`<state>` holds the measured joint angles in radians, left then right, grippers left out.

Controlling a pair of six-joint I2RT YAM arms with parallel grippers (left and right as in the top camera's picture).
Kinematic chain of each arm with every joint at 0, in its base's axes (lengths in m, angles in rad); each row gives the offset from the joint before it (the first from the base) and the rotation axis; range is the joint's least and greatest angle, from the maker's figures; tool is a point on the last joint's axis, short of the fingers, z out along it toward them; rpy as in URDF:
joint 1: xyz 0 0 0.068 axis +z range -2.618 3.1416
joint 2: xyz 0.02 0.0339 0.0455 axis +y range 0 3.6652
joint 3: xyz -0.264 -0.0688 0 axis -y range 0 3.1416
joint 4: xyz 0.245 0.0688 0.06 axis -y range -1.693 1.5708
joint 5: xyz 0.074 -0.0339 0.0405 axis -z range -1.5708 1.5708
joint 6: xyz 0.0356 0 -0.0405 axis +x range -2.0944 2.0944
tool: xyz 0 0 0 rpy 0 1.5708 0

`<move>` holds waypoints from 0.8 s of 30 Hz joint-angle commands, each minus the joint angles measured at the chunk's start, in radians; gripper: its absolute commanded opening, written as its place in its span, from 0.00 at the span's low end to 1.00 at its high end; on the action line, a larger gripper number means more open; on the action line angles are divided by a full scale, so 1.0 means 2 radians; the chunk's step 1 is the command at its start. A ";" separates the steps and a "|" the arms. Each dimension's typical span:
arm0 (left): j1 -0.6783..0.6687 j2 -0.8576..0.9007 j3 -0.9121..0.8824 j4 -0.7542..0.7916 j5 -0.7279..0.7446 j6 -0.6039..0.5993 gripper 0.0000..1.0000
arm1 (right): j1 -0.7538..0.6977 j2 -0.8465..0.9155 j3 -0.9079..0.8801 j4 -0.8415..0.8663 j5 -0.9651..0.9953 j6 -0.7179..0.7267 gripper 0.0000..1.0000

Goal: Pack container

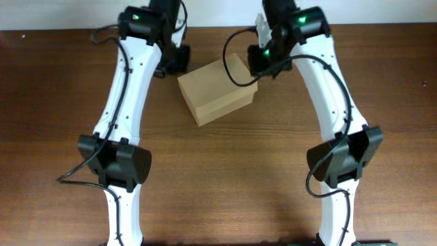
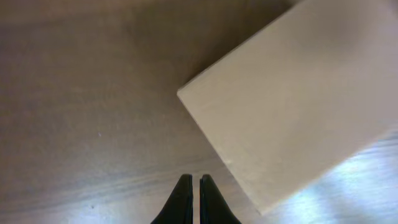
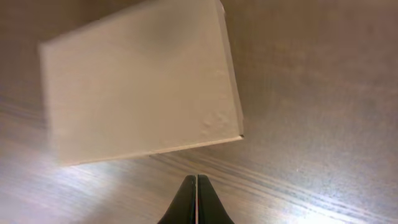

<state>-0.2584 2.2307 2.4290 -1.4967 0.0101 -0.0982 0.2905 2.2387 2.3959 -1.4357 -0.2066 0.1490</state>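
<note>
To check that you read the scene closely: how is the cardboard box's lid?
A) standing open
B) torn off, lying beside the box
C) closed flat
C: the cardboard box shows one flat, shut top in all three views.

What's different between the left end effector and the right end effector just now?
The left end effector shows a thin dark slit between its fingers; the right end effector shows only a hairline. The left one hangs beside the left corner of the cardboard box, the right one beside its right corner. Both are shut, hold nothing, touch nothing and point down at the wooden table.
</note>
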 commanded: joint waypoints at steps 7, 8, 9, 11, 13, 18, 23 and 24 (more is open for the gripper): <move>-0.006 -0.014 -0.087 0.031 0.010 -0.006 0.05 | 0.002 -0.003 -0.091 0.059 0.001 -0.010 0.04; -0.008 -0.014 -0.089 0.033 0.010 -0.006 0.05 | 0.002 -0.003 -0.092 0.065 0.002 -0.014 0.04; -0.009 -0.014 -0.092 0.036 0.009 -0.006 0.05 | 0.001 -0.003 -0.092 0.072 0.005 -0.015 0.04; -0.008 -0.014 -0.096 0.040 0.001 -0.006 0.05 | -0.002 -0.003 -0.092 0.087 0.013 -0.015 0.04; -0.007 -0.014 -0.098 0.041 -0.009 -0.006 0.05 | -0.010 -0.002 -0.092 0.096 0.016 -0.015 0.04; 0.003 -0.012 -0.105 0.049 -0.016 -0.006 0.06 | -0.031 0.005 -0.092 0.105 0.020 -0.020 0.05; 0.011 -0.012 -0.105 0.057 -0.017 -0.006 0.06 | -0.051 0.015 -0.092 0.110 0.021 -0.020 0.05; 0.012 -0.012 -0.105 0.060 -0.017 -0.006 0.06 | -0.052 0.021 -0.092 0.109 0.021 -0.020 0.04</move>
<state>-0.2466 2.2307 2.2280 -1.3869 -0.0086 -0.0982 0.2005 2.2475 2.2166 -1.2205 -0.1825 0.1192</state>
